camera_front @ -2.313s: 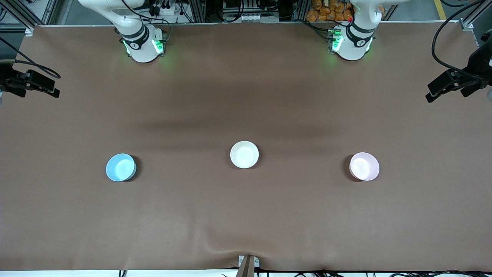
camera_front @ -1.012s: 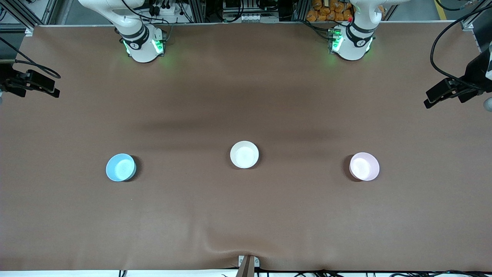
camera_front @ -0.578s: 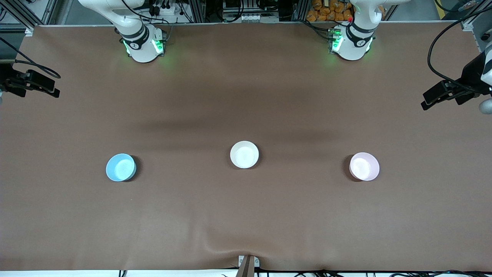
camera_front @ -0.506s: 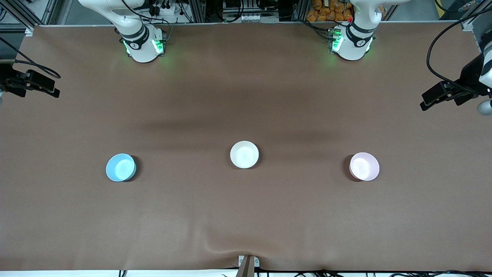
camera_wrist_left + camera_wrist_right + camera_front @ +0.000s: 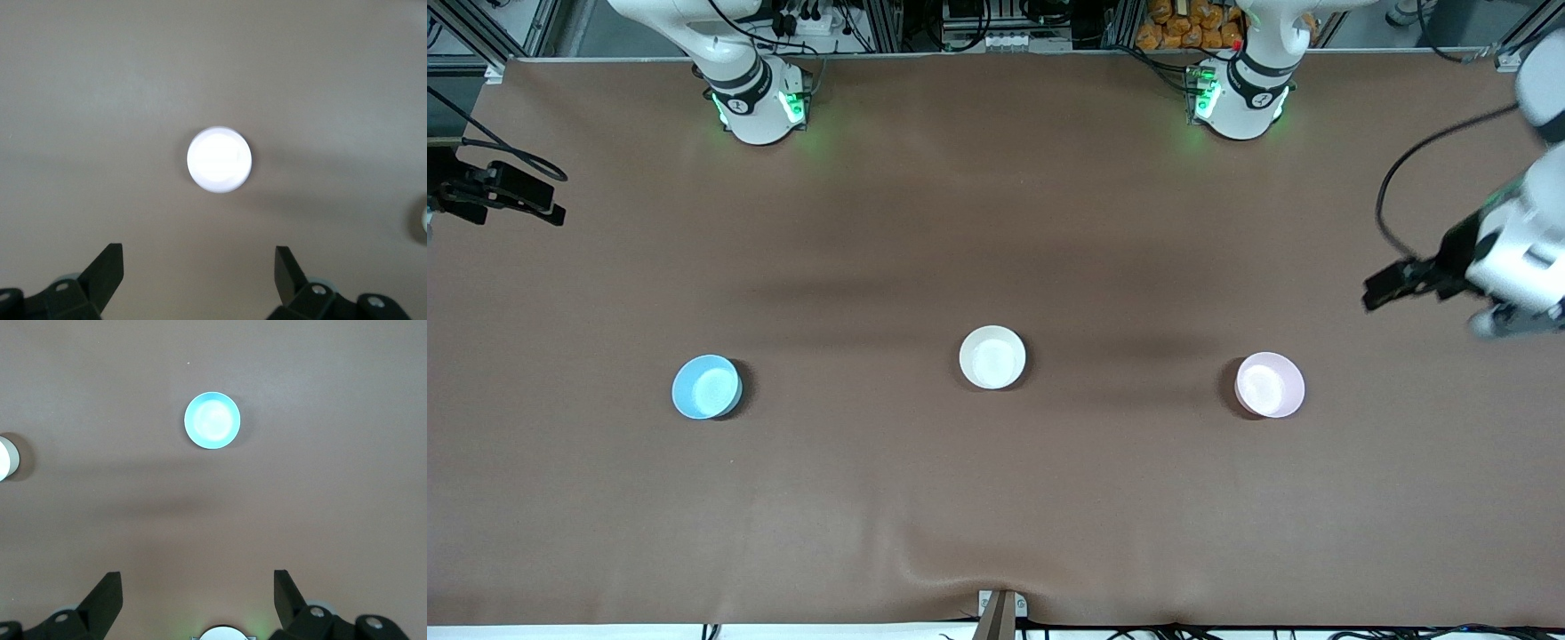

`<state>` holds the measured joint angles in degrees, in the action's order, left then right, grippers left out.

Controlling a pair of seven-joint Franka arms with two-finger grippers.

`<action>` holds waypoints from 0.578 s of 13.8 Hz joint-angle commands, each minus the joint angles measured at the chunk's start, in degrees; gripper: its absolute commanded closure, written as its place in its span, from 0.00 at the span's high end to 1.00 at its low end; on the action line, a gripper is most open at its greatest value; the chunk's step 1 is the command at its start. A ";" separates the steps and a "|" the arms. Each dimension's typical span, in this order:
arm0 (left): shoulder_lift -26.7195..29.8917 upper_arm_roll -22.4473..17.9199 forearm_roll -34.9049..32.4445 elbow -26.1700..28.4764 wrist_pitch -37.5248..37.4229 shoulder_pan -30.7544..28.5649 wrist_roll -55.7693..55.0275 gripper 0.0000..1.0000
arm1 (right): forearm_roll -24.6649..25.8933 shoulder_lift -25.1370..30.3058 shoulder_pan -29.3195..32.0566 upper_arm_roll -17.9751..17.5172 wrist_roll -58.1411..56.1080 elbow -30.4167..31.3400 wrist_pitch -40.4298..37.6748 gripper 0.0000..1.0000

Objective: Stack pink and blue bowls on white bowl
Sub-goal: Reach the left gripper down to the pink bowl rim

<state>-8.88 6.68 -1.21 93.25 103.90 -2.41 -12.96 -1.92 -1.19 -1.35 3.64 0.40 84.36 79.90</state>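
Three small bowls stand apart in a row on the brown table. The blue bowl (image 5: pixel 706 387) (image 5: pixel 212 420) is toward the right arm's end, the white bowl (image 5: pixel 992 356) in the middle, and the pink bowl (image 5: pixel 1269 384) toward the left arm's end. My left gripper (image 5: pixel 1380 294) (image 5: pixel 198 270) hangs open and empty over bare table at the left arm's end, looking down on the pink bowl (image 5: pixel 219 160), which shows washed out. My right gripper (image 5: pixel 547 203) (image 5: pixel 197 593) waits open and empty over the table's edge at the right arm's end.
The arm bases (image 5: pixel 760 102) (image 5: pixel 1240 98) stand along the table's edge farthest from the front camera. The brown cover has a wrinkle (image 5: pixel 951 578) by a small bracket (image 5: pixel 1000 609) at the edge nearest that camera. The white bowl's rim (image 5: pixel 7 458) shows at the right wrist view's border.
My left arm has swung in over the table toward the pink bowl, and its white wrist now shows. The right arm and all three bowls have not moved.
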 commanded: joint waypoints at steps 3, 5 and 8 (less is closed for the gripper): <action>-1.32 0.27 -1.51 11.14 14.20 -0.40 1.19 1.00 | -0.19 0.23 -0.32 -0.39 0.74 -0.51 -0.98 1.00; -2.28 0.27 -1.51 14.66 18.60 -0.40 1.19 1.00 | -0.36 0.23 -0.50 -0.48 0.66 -0.68 -0.89 1.00; -6.22 0.27 -1.51 16.52 24.67 -0.75 2.32 1.00 | -0.45 0.23 -0.59 -0.48 0.66 -0.68 -0.98 1.00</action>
<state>-13.33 6.67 -1.69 108.68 125.03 -2.62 -12.59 -1.93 -1.19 -1.68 3.13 0.40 84.21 79.29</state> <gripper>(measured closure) 0.000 0.000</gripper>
